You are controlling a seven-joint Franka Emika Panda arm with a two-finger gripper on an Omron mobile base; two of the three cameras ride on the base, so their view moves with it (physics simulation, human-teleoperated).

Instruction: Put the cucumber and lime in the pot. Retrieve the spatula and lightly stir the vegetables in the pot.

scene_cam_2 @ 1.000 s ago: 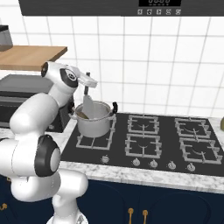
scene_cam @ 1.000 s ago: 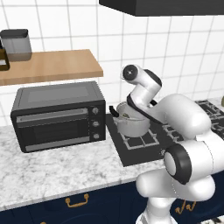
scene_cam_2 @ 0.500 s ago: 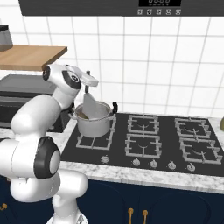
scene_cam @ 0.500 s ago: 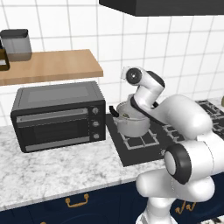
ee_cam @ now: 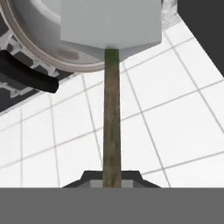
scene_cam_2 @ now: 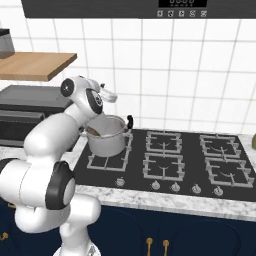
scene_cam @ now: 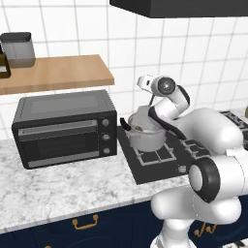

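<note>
The steel pot (scene_cam: pixel 147 139) with black loop handles stands on the front left burner of the hob (scene_cam_2: pixel 165 165). Above its far rim my gripper (ee_cam: pixel 111 179) is shut on the thin brownish handle of the spatula (ee_cam: pixel 111 118). The spatula's grey blade (ee_cam: pixel 109 22) reaches down into the pot (ee_cam: pixel 43 59). In the base views the gripper (scene_cam: pixel 151 99) (scene_cam_2: pixel 102 101) hangs just over the pot (scene_cam_2: pixel 106 137). A dull yellow-green scrap inside the rim looks like the cucumber (scene_cam: pixel 138 129). The lime is hidden by the pot wall and the blade.
A black toaster oven (scene_cam: pixel 65 128) sits on the marble counter (scene_cam: pixel 58 189) just left of the hob. A wooden shelf (scene_cam: pixel 53 72) with a dark jar (scene_cam: pixel 18 48) hangs above it. A range hood (scene_cam_2: pixel 125 7) overhangs the burners. A tiled wall stands close behind the pot.
My hand has shifted slightly over the pot with the spatula in it, swinging the blade a little. The pot has stayed in place.
</note>
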